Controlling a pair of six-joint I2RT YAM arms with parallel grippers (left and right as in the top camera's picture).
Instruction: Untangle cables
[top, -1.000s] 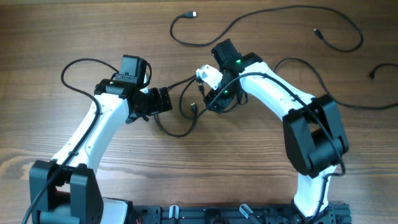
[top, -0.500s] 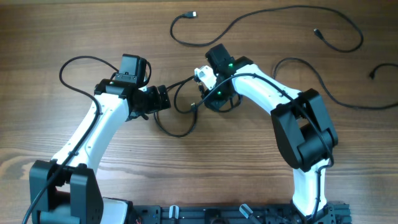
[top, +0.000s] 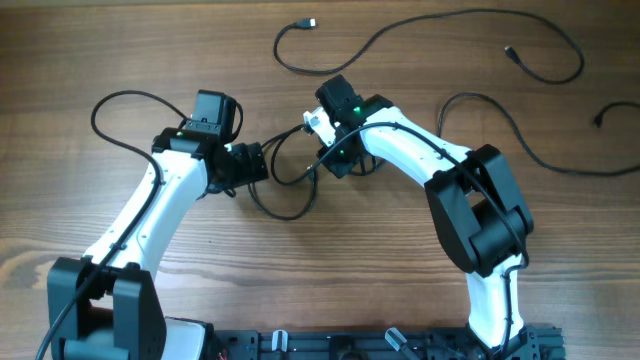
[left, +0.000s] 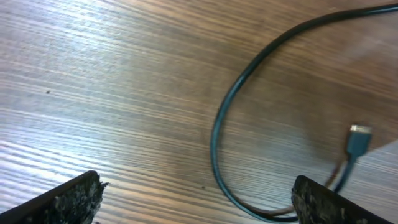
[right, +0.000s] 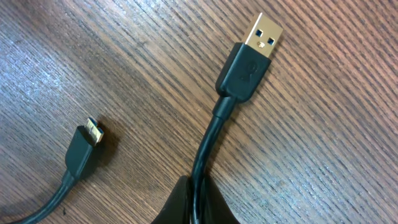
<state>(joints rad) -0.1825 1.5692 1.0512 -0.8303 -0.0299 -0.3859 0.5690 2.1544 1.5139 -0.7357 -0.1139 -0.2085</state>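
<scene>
Right jaws now on black cable (right: 211, 134)

The bench (top: 120, 40) was brown wood with a strong grain running across it. Along its far side lay a long black cable (top: 400, 30), with one small plug (top: 310, 22) at its left end and another plug (top: 510, 50) curled back at the right. Near the right edge a second cable (top: 560, 166) curved over the wood. At the middle a looped cable (top: 290, 216) lay flat. The right wrist view showed a gold-tipped flat plug (right: 252, 59) and a smaller dark plug (right: 84, 149) lying apart on the grain
</scene>
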